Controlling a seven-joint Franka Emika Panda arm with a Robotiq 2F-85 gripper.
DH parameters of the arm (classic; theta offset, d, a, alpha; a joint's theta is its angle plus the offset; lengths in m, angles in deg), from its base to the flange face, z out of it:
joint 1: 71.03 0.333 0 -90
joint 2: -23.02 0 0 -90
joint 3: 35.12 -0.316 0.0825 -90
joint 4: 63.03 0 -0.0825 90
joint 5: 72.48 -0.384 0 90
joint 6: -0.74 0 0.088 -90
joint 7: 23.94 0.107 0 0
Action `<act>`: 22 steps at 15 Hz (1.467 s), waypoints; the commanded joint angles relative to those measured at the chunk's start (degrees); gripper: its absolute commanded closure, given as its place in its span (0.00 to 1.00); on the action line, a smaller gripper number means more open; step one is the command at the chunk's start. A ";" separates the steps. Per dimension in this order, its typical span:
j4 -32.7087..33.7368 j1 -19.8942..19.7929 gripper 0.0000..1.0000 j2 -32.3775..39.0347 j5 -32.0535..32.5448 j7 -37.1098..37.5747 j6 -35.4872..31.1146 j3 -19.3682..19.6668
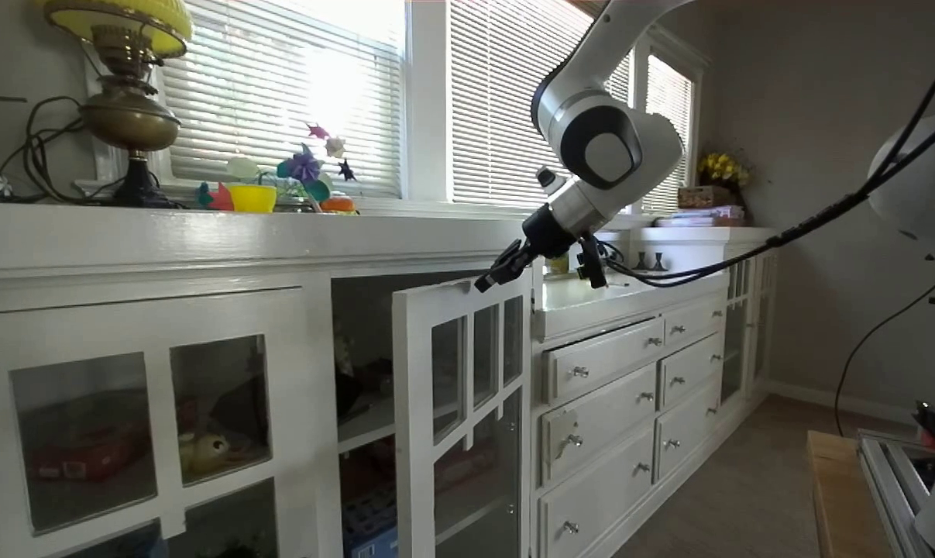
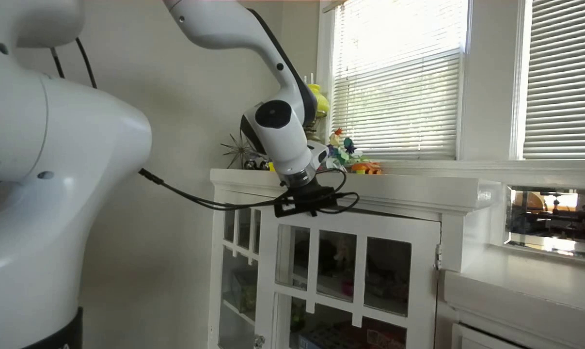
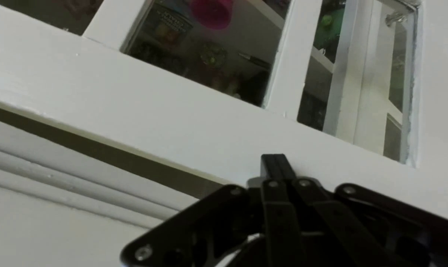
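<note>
A white cabinet door (image 1: 414,403) with glass panes stands partly swung out, and a dark gap shows beside its frame. My black gripper (image 1: 484,284) is at the top edge of this door, fingers pointing down at it. From the wrist, the gripper (image 3: 273,155) has its two fingers pressed together with nothing between them. They lie over the door's top rail (image 3: 164,111); whether they touch it I cannot tell. In an exterior view the gripper's body (image 2: 304,196) hides its fingertips, in front of the door's upper rail (image 2: 360,225). Toys and boxes show dimly behind the panes.
On the cabinet top (image 1: 281,229) stand a brass lamp (image 1: 130,124), a yellow cup (image 1: 252,198) and a colorful pinwheel flower (image 1: 304,167). Drawers (image 1: 603,372) with knobs adjoin the door's hinge side. Black cables (image 1: 816,225) hang from the arm. A wooden bench (image 1: 847,488) is near the base.
</note>
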 commanded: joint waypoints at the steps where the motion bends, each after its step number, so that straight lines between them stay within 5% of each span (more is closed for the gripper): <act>1: -1.03 -0.99 1.00 -0.57 -0.94 -0.95 0.89 -1.66; 9: -2.99 -8.17 1.00 0.87 -4.95 -8.11 10.75 -7.18; 15: -4.41 -20.53 1.00 9.28 -5.09 -5.91 22.96 -18.08; 22: 1.69 -37.27 1.00 22.94 -14.48 -6.19 34.96 -33.43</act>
